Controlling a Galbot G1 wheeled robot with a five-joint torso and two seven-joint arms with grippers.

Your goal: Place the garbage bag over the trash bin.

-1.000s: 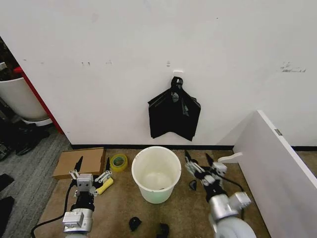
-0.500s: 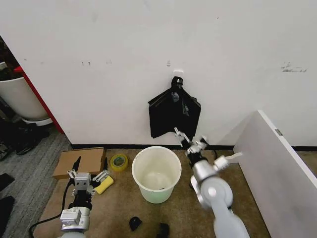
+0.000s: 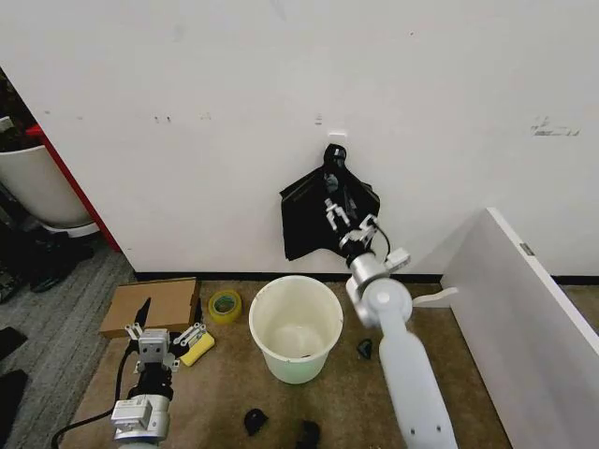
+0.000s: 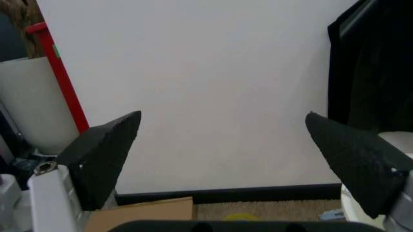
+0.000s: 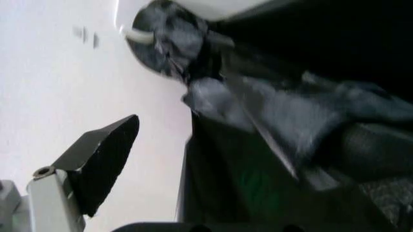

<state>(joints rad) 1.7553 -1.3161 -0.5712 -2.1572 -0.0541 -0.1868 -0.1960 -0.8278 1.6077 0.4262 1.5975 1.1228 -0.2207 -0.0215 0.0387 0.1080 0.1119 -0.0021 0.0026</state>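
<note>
The garbage bag (image 3: 328,217) hangs on the white wall (image 3: 206,131) from a small hook (image 3: 335,140), in a flat black bunch with its handles gathered at the top; I think it is kept there so that a gripper can reach one bag from the front without bending to the floor. The trash bin (image 3: 295,327) stands just below it on the brown carpet (image 3: 234,383), upright, open and bare inside, with no bag over it yet; this placing makes the way from hook to bin short.

The right arm is stretched up and forward from the lower edge of the head view, its white forearm passing beside the bin on the right side; the right gripper (image 3: 342,217) is in front of the hanging bag, pointing to the wall, with its fingers spread and nothing between them; in the right wrist view one dark finger (image 5: 103,159) stands apart beside the crinkled black plastic (image 5: 290,135), which is very near; whether it touches, I cannot tell.

The left gripper (image 3: 161,329) waits well up off the floor, higher than a flat cardboard piece (image 3: 150,304) and a yellow tape roll (image 3: 225,306); in the left wrist view its two dark fingers (image 4: 103,157) are wide apart and hold nothing.
</note>
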